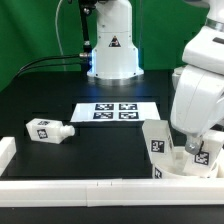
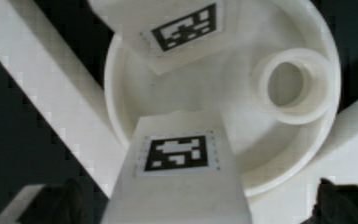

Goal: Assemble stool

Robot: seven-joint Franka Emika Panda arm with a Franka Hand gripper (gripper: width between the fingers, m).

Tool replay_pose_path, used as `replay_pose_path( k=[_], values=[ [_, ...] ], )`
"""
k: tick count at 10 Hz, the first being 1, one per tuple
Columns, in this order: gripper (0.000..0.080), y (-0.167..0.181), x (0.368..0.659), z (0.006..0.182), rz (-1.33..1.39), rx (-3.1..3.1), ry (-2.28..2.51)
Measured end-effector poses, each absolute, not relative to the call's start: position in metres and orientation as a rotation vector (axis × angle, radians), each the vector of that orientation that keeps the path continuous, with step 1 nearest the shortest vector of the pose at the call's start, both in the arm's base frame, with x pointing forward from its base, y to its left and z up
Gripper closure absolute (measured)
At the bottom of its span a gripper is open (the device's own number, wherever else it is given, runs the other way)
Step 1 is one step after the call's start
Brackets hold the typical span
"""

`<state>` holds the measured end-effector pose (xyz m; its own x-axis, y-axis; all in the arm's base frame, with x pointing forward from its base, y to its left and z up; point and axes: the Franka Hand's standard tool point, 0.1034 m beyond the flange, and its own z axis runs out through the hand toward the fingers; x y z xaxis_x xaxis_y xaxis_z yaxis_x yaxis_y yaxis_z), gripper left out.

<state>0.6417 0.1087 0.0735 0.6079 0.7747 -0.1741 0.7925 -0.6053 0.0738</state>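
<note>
I'm hovering the end effector (image 1: 190,142), open and empty, over the seat (image 1: 180,168) sitting against the rail (image 1: 70,187), likely for bracing

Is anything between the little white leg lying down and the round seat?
Nothing visible does. Only bare black table lies between the loose white plastic leg and the round white plastic seat; the marker board sits farther back.
</note>
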Motion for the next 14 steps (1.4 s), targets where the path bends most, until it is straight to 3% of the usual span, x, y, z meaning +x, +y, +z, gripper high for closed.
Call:
replay_pose_path(
  k=[1,2,3,14],
  values=[
    [0.0178,0.108,0.642,0.074,-0.187,2.687,1.316],
    [0.035,0.108,0.642,0.074,-0.186,2.695,1.298],
    [0.0462,0.108,0.642,0.074,-0.182,2.713,1.256],
    [0.0462,0.095,0.653,0.077,-0.078,2.99,0.22]
  ],
)
